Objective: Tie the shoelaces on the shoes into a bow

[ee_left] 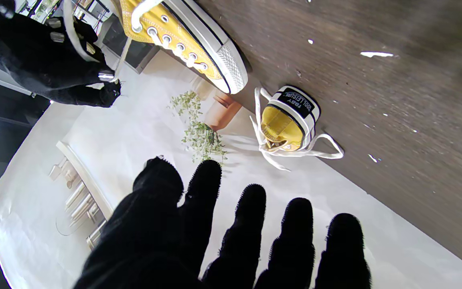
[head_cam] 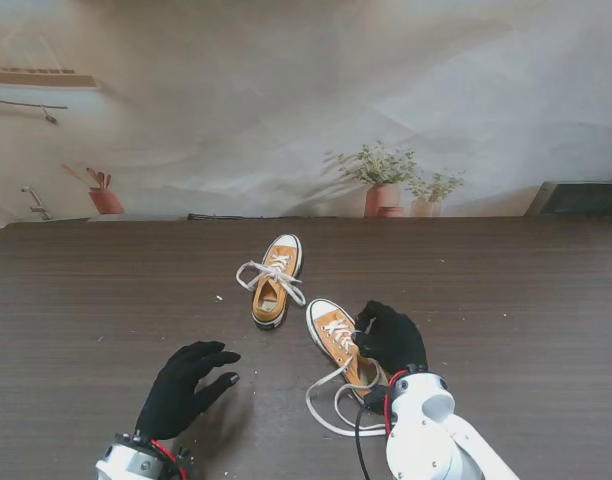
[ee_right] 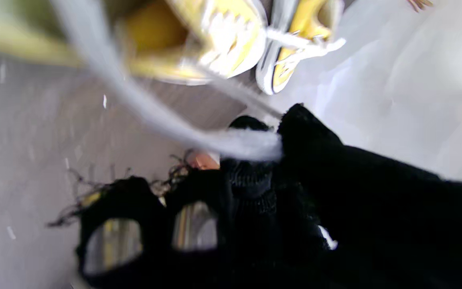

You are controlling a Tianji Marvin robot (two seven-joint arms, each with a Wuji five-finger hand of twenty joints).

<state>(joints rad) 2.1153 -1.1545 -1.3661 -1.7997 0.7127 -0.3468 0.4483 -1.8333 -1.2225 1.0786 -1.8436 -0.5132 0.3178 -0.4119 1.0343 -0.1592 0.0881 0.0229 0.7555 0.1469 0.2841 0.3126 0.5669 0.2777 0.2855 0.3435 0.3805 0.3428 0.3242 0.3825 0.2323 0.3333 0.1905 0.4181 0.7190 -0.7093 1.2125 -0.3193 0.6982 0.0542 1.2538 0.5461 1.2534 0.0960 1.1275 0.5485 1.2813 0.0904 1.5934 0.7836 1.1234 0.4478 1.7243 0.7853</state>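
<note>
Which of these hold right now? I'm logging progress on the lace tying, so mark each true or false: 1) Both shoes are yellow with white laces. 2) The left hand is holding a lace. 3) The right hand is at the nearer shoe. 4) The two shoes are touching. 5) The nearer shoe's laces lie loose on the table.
1) True: the nearer shoe and the farther shoe are both yellow with white laces.
2) False: the left hand is open, off to the left of both shoes, holding nothing.
3) True: the right hand is on that shoe, pinching a lace.
4) False: bare table shows between them.
5) True: loose loops trail toward me.
</note>
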